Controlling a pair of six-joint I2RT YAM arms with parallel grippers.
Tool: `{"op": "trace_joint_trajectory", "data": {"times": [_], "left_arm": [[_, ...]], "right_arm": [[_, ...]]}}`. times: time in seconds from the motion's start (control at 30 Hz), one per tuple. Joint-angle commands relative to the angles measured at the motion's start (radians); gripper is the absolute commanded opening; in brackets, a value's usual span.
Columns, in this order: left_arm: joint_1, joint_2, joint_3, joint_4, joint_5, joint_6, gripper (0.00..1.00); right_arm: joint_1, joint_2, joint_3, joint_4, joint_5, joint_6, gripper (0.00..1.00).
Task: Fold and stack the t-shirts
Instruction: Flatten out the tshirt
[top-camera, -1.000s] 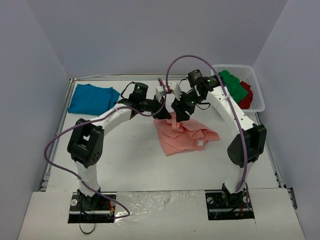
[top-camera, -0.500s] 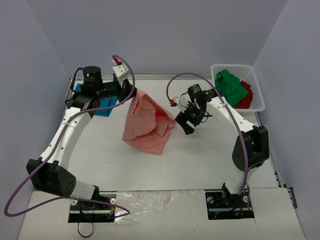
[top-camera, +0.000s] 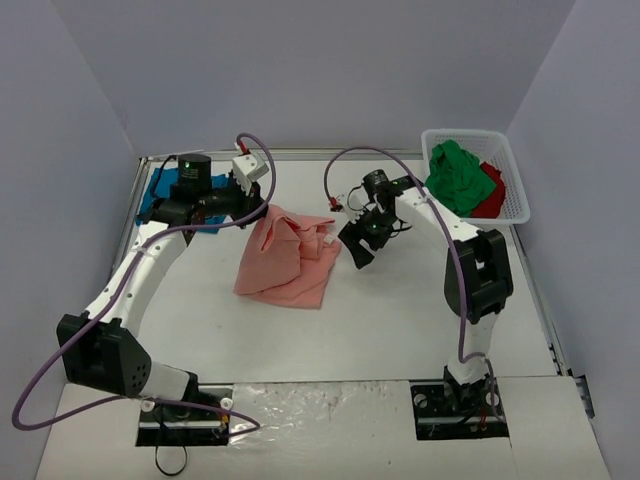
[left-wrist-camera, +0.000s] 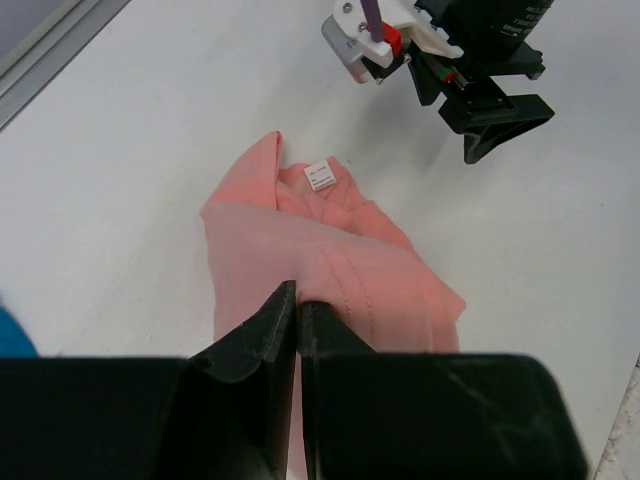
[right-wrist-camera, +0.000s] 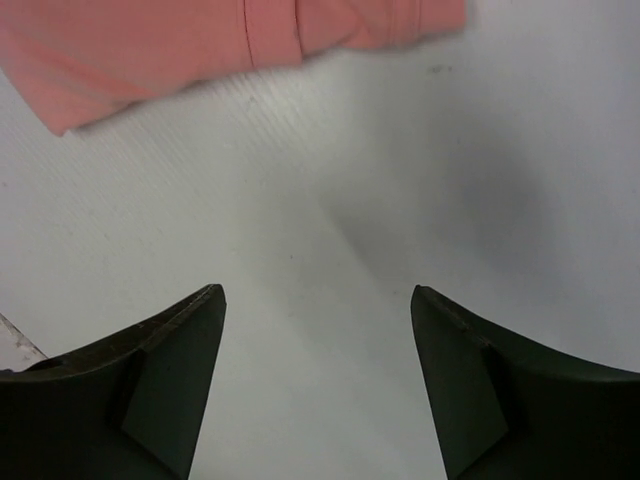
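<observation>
Clamping one edge of the salmon-pink t-shirt (left-wrist-camera: 340, 270) in shut left jaws, rest draped centrally on the white surface (top-camera: 400, 320), likely to spread it for folding, with right jaws gaping empty just beside its hem; teal-blue t-shirt (top-camera: 152, 195) far-left, green t-shirt (top-camera: 455, 175) and red t-shirt (top-camera: 492, 198) in mesh basket (top-camera: 517, 185) far-right, grey walls.

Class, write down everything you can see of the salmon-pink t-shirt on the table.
The salmon-pink t-shirt is soft, matte cloth, crumpled in loose folds near the middle of the white table. A stitched hem and a small white label show. The left gripper is shut on a fold at its far end, which is held up high, while the rest lies on the table. The right gripper is open just beside it, not touching.
</observation>
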Motion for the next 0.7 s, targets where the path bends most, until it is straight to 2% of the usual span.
{"op": "trace_joint_trajectory", "data": {"times": [0.0, 0.33, 0.67], "left_arm": [[0.013, -0.081, -0.021, 0.034, -0.05, 0.027, 0.02], [0.079, -0.107, -0.104, 0.053, -0.052, 0.017, 0.02], [0.107, -0.096, -0.118, 0.067, -0.028, 0.005, 0.02]], "right_arm": [[-0.001, 0.065, 0.113, -0.029, -0.128, -0.01, 0.7], [0.008, 0.294, 0.397, -0.074, -0.171, 0.015, 0.69], [0.058, 0.437, 0.458, -0.072, -0.175, 0.014, 0.67]]}}
